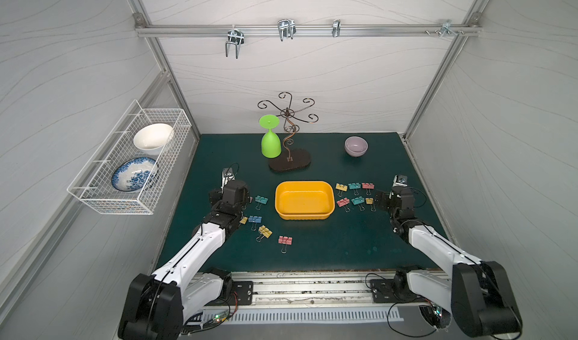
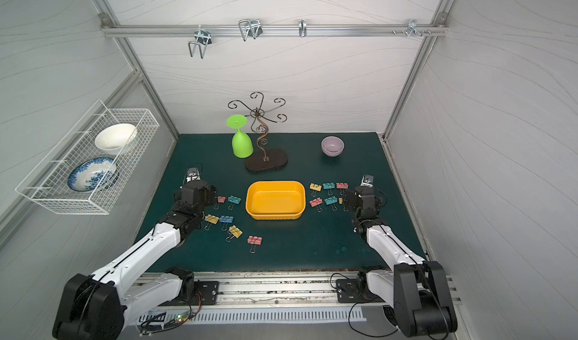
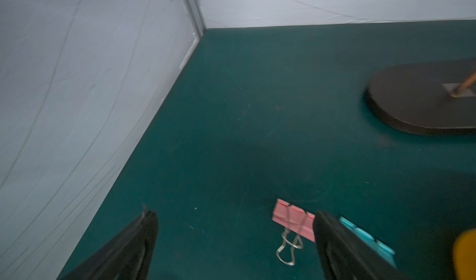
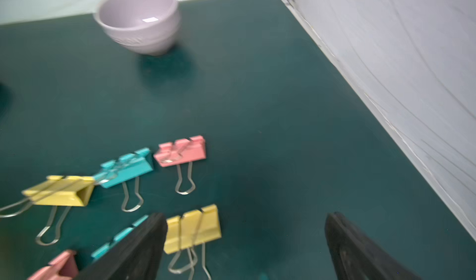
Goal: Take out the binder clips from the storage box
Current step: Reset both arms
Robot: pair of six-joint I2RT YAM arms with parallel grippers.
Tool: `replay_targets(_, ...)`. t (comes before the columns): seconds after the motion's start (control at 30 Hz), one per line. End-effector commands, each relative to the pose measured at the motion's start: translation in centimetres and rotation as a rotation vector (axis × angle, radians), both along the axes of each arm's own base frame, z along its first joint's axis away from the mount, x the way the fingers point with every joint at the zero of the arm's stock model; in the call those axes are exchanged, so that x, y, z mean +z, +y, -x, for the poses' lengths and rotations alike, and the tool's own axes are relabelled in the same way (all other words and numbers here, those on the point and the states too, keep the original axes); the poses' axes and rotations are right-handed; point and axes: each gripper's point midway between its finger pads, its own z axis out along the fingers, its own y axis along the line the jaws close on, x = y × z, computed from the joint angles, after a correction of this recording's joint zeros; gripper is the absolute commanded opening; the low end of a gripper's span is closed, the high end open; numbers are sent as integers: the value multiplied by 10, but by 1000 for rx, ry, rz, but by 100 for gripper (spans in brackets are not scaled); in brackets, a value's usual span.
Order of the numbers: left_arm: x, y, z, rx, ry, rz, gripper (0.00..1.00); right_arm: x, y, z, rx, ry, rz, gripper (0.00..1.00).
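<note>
Left tool (image 3: pixel 234 213), right tool (image 4: pixel 246 214) gape; binder clips (image 1: pixel 354 185) flank storage box (image 1: pixel 304 215).

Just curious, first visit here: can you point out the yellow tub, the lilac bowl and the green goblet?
yellow tub (image 1: pixel 303 199): a top view, its bare floor.
lilac bowl (image 1: pixel 356 151): a top view, its outer wall.
green goblet (image 1: pixel 270 147): a top view, its upturned cup.

Readable text, numbers, brands, signs: I find none in any view. No label entered: the small white rectangular patch (image 4: pixel 150 20) inside the lilac round ceramic bowl (image 4: pixel 154 38) is a lamp's reflection.
</note>
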Motion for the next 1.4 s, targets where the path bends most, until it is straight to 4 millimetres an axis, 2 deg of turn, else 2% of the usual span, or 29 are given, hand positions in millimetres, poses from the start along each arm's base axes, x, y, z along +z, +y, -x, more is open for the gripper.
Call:
replay_targets(0.0, 20, -9, -30, -79, -176, 29, 99, 27, 25, -20, 156, -180, -1, 99)
replay_targets(0.07, 20, -8, -41, -79, -230, 38, 98, 21, 34, -22, 222, -208, 29, 99)
replay_targets(0.23, -12, 2, -54, -99, -244, 60, 98, 11, 52, -28, 333, -236, 55, 99)
replay_targets(0.33, -28, 5, -61, -126, -248, 96, 98, 2, 56, -37, 350, -233, 66, 99)
replay_targets(0.43, -47, -1, -69, -169, -221, 107, 98, -5, 56, -41, 350, -212, 67, 99)
replay_targets(0.5, -48, 0, -69, -167, -207, 118, 98, -8, 57, -42, 357, -208, 68, 99)
replay_targets(0.6, -49, 13, -71, -108, -214, 135, 98, -18, 56, -46, 337, -209, 92, 99)
replay_targets(0.67, -50, 14, -70, -106, -201, 148, 99, -21, 49, -50, 276, -169, 98, 99)
replay_targets(0.73, -50, 14, -70, -105, -210, 144, 99, -23, 26, -60, 131, -123, 83, 99)
replay_targets(0.83, -49, 14, -69, -105, -211, 144, 99, -25, 12, -61, 89, -107, 31, 99)
replay_targets(1.37, -49, 14, -69, -108, -206, 145, 99, -25, 13, -61, 92, -103, 33, 99)
